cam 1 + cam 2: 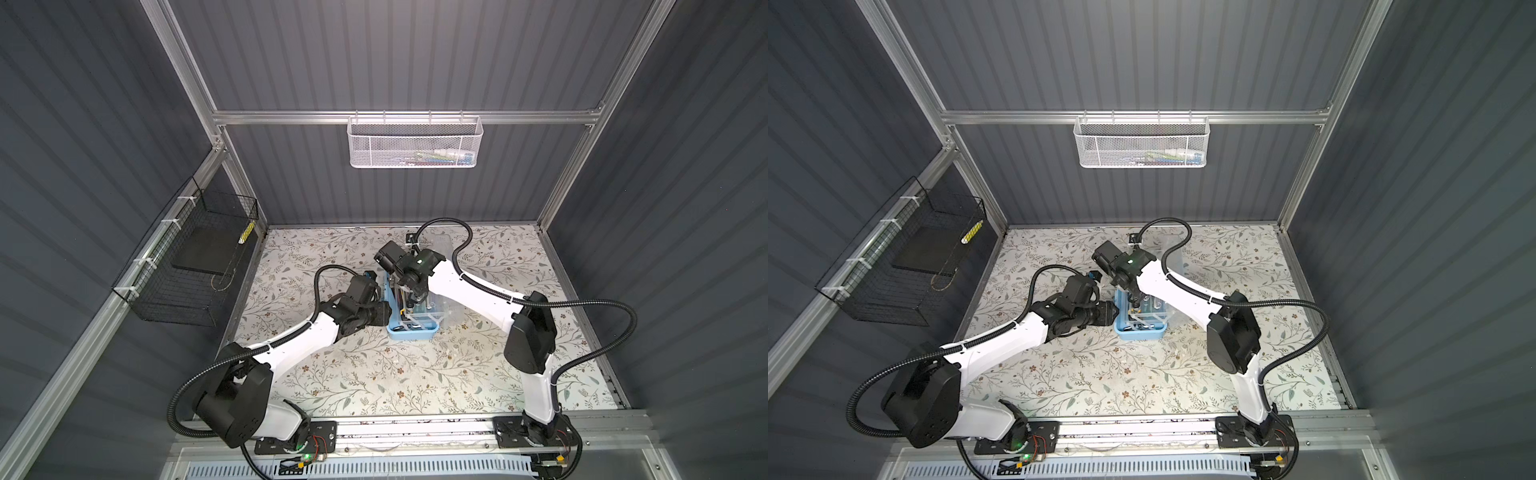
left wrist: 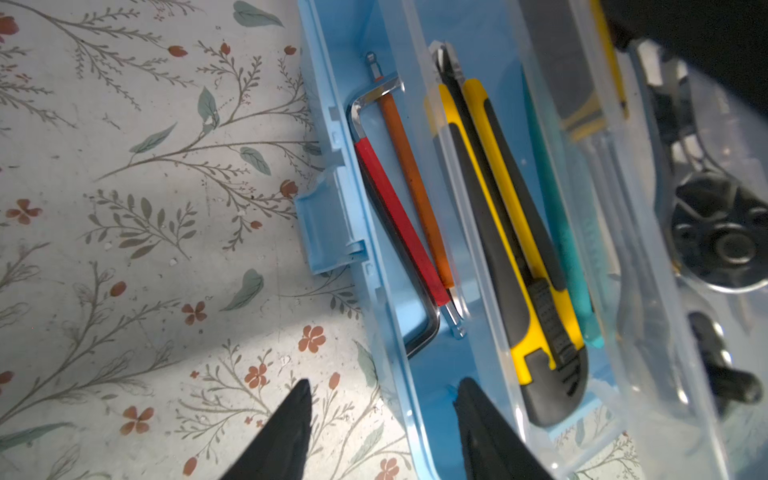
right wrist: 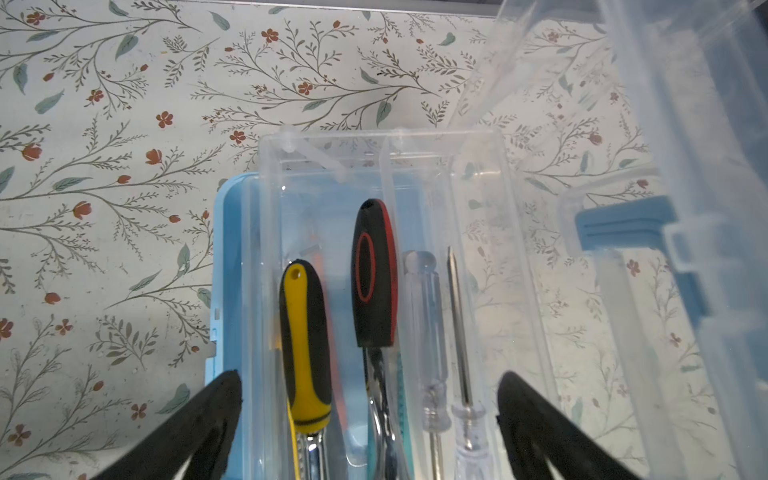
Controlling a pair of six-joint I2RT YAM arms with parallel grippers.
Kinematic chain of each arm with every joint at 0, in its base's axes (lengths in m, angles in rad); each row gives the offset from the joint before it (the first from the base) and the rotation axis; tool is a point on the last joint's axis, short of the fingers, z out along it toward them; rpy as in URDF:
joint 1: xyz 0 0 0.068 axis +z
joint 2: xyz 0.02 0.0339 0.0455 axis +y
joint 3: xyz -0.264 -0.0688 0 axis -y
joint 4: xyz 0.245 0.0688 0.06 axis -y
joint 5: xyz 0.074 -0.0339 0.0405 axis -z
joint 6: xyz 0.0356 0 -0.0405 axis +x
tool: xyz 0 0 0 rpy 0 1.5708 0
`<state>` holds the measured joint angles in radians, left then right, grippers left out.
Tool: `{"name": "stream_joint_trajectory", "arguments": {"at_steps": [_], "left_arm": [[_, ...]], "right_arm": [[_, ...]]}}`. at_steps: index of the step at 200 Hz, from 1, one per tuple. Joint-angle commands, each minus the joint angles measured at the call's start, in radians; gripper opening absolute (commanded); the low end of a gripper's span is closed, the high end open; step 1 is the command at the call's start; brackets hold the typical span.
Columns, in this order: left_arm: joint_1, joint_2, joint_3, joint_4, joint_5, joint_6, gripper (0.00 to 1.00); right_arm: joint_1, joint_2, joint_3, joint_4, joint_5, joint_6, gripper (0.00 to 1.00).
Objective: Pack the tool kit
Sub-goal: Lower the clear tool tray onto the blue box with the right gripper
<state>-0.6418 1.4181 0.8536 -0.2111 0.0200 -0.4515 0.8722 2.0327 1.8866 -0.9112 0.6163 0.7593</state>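
Right gripper [image 3: 368, 395] fingers are spread wide astride the clear tray [image 3: 374, 139], which overhangs the right side of the light blue box [image 1: 411, 331] mid-table; nothing is clamped. Left gripper [image 2: 384, 386] fingers are parted across the box wall. Tray placement is judged incomplete; next, the tray likely needs to be seated in the box, then the open clear lid [image 3: 685, 104] swung shut.

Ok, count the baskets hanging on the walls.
2: a white mesh basket on the back wall, and a black wire basket on the left wall. None seem hidden.

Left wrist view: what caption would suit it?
Open left gripper straddles a wall of the light blue box, with a red-sleeved hex key and yellow utility knife inside.
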Motion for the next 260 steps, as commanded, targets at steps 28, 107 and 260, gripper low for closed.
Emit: {"name": "stream_joint_trajectory", "arguments": {"at_steps": [28, 107, 260], "left_arm": [[0.004, 0.004, -0.032, 0.009, -0.006, 0.018, 0.58], [0.005, -0.008, -0.046, -0.003, -0.020, 0.015, 0.58], [0.008, 0.033, -0.026, -0.006, -0.006, 0.065, 0.57]], "right_arm": [[0.004, 0.033, 0.040, 0.026, -0.024, 0.008, 0.97], [0.047, 0.041, 0.121, 0.173, -0.158, -0.019, 0.99], [-0.036, -0.288, -0.403, 0.385, -0.160, -0.165, 0.99]]}}
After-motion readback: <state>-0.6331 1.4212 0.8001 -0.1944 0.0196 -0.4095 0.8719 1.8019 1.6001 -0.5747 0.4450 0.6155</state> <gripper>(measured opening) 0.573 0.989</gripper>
